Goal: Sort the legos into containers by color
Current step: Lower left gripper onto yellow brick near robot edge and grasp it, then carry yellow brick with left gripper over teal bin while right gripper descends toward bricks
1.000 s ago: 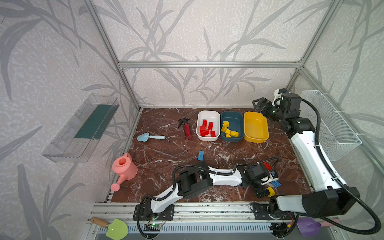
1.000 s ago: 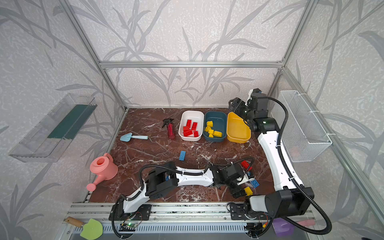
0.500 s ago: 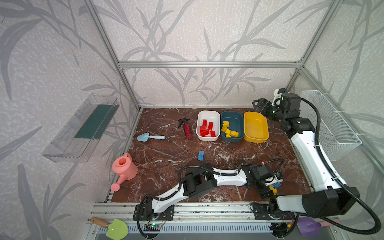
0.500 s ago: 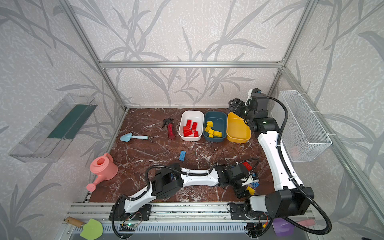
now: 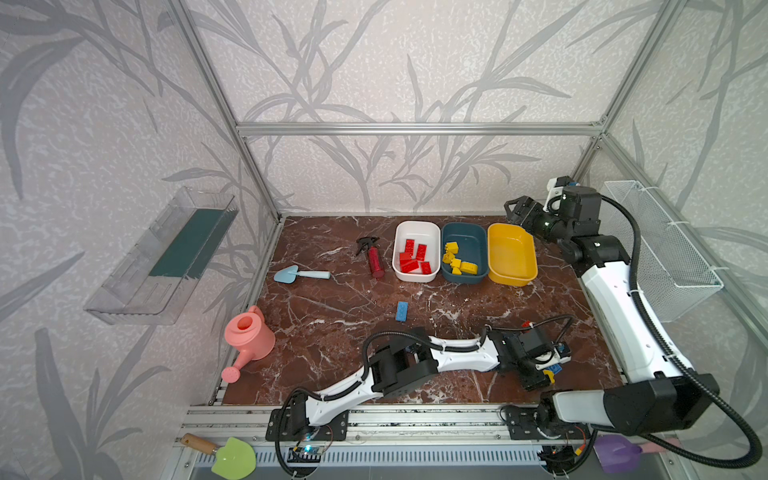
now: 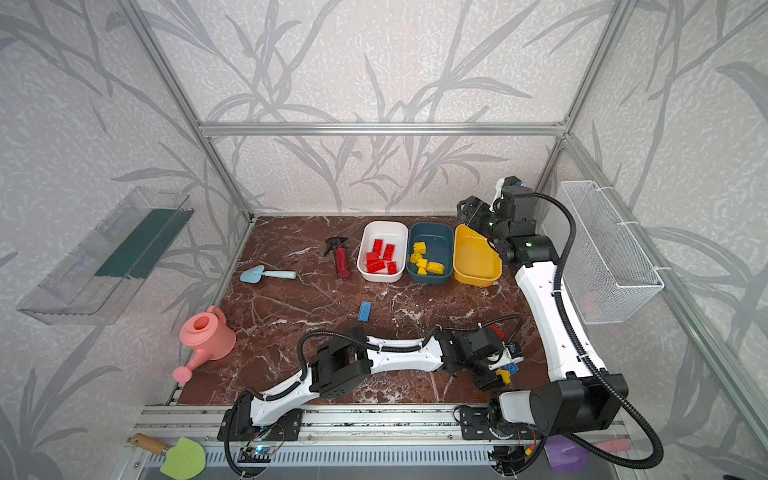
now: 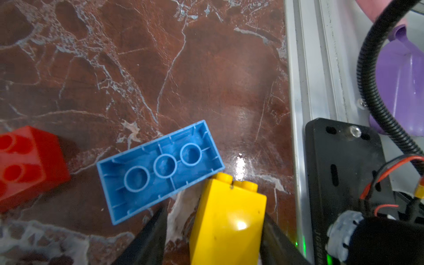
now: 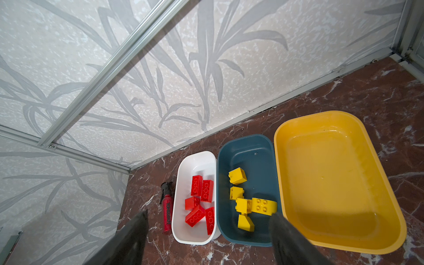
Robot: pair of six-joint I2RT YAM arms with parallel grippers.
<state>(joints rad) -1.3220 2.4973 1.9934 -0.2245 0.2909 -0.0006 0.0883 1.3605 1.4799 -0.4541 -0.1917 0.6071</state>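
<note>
My left gripper [image 7: 213, 213] is low over the table's front right corner, open, its jaws around a yellow lego [image 7: 227, 220]. One finger lies against the brick and the other stands a little apart. An upside-down blue lego [image 7: 160, 169] touches the yellow one, and a red lego [image 7: 29, 165] lies beside them. In a top view the left gripper [image 5: 540, 374] covers most of this group. Another blue lego [image 5: 401, 311] lies mid-table. The white container [image 5: 415, 224] holds red legos, the teal container [image 5: 464, 226] yellow ones, and the yellow container [image 5: 511, 232] none. My right gripper [image 5: 513, 208] hangs open above the containers.
A dark-red spray bottle [image 5: 375, 261] lies left of the white tub. A blue trowel [image 5: 300, 274] and a pink watering can [image 5: 248, 338] sit at the left. A wire basket [image 5: 660, 253] hangs on the right wall. The aluminium front rail [image 7: 298, 91] runs close to the left gripper.
My left gripper has slid right toward the front right corner and its jaws have narrowed around the yellow lego. The right arm has not moved.
</note>
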